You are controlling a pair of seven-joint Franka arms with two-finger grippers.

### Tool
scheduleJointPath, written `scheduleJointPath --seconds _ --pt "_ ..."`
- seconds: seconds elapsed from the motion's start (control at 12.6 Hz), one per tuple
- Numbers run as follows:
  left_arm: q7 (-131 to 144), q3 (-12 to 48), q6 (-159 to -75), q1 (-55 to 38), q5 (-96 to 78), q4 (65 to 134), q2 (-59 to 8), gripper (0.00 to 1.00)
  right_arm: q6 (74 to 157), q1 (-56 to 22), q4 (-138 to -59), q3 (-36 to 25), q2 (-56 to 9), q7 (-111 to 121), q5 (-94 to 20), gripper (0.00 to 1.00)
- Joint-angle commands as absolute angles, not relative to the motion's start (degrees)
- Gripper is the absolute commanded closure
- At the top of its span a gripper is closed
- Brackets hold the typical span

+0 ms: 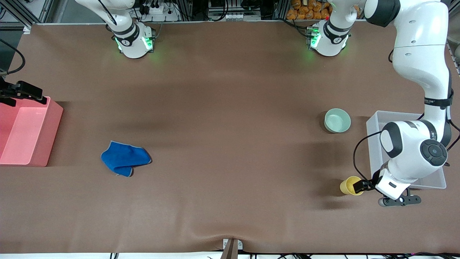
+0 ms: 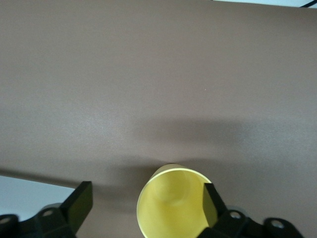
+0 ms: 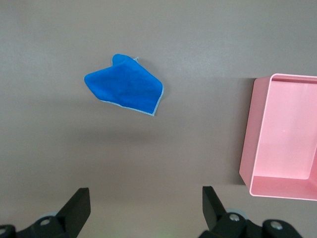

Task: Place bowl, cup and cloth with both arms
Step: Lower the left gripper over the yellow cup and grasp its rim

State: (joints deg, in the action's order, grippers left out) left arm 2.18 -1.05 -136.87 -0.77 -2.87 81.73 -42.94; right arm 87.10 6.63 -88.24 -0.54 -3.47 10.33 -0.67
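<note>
The yellow cup (image 1: 348, 185) stands near the table's front edge at the left arm's end. My left gripper (image 1: 360, 186) is low beside it and open. In the left wrist view the cup (image 2: 168, 208) sits between the jaws, close against one finger (image 2: 210, 204), while the other finger (image 2: 81, 199) stands well apart from it. The mint-green bowl (image 1: 337, 120) stands farther from the front camera than the cup. The blue cloth (image 1: 124, 157) lies crumpled toward the right arm's end; it also shows in the right wrist view (image 3: 126, 87). My right gripper (image 3: 143, 196) is open, empty, high over the table, and at the left edge of the front view.
A clear tray (image 1: 373, 126) sits at the left arm's end beside the bowl, partly covered by the left arm. A pink bin (image 1: 54, 118) stands at the right arm's end; it also shows in the right wrist view (image 3: 250, 148). My right gripper covers part of it in the front view.
</note>
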Motion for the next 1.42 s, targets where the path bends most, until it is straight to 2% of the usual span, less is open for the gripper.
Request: scheduleJointPath --seconds 0.0,0.08,0.47,0.63,0.71,0.79,1.27,1.34 --pt "1.67 -1.14 -136.85 -0.70 -2.90 80.33 -43.94 0.15 86.75 7.29 -88.15 -0.18 -3.52 10.28 -0.53 0.00" --pt "2.37 -1.14 -136.85 -0.70 -2.99 80.33 -44.73 0.18 86.75 7.38 -88.15 -0.18 -3.60 10.37 -0.53 0.00" --pt "1.58 -1.14 -136.93 -0.88 -2.37 80.42 -45.53 0.19 86.75 7.38 -88.15 -0.18 -3.78 10.46 -0.53 0.00" --pt "1.15 -1.14 -136.93 -0.79 -2.02 80.42 -45.44 0.42 86.75 7.38 -88.15 -0.18 -3.78 10.46 -0.53 0.00" --pt "1.14 -1.14 -136.93 -0.79 -2.02 80.42 -45.44 0.76 86.57 7.38 -88.15 -0.18 -3.87 10.46 -0.53 0.00" --pt "1.23 -1.23 -136.93 -0.70 -1.93 80.42 -45.35 1.00 86.57 7.38 -88.15 -0.18 -3.87 10.46 -0.53 0.00" --pt "2.02 -1.14 -135.62 -0.44 -2.55 80.07 -43.78 1.00 86.22 7.38 -88.15 -0.18 -3.95 10.20 -0.53 0.00" --pt "2.02 -1.14 -132.40 -0.27 -2.90 79.72 -43.33 1.00 84.22 7.21 -88.07 -0.18 -4.30 9.93 -0.70 0.00"
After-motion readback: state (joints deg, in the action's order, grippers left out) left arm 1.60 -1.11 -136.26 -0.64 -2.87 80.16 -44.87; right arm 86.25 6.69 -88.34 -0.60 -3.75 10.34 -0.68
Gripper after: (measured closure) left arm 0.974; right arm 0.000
